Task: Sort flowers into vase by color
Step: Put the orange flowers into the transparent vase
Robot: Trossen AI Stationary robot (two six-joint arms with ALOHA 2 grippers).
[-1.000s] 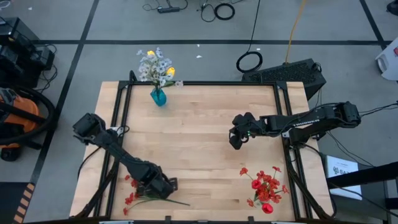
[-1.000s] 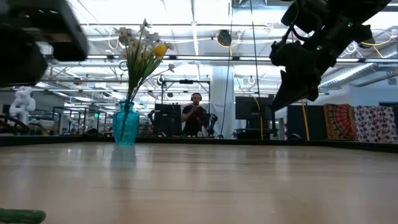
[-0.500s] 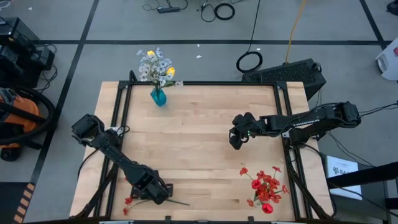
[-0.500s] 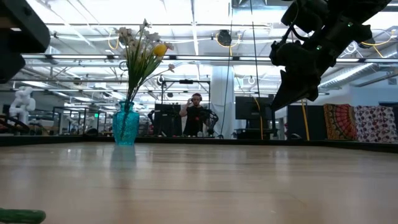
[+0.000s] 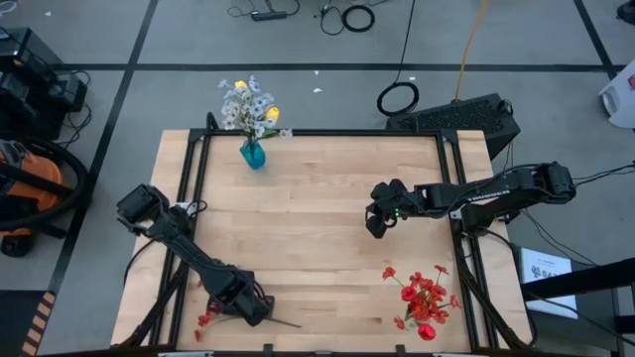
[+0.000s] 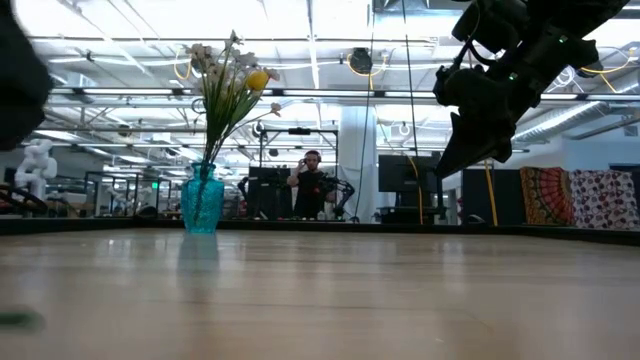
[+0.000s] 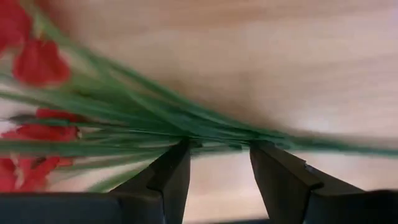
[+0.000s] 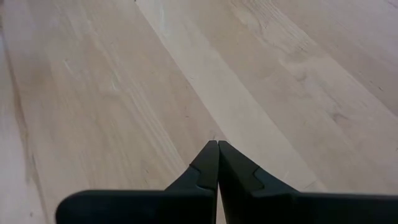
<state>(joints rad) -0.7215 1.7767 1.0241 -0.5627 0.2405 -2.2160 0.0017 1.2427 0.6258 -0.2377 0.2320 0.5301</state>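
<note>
My left gripper (image 5: 250, 309) hangs at the table's seven o'clock, fingers spread over the green stems of the red flower spray (image 7: 37, 62). I judge I should settle lower and square on the stem bundle before pinching. The teal vase (image 5: 253, 154), holding white and yellow blooms, stands at eleven o'clock. My right gripper (image 5: 375, 224), clenched and empty, waits at three; more red flowers (image 5: 425, 299) lie at five. No writing is readable.

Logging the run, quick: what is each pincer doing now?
Left pincer: open, astride the red flowers' stems.
Right pincer: shut, holding nothing.
</note>
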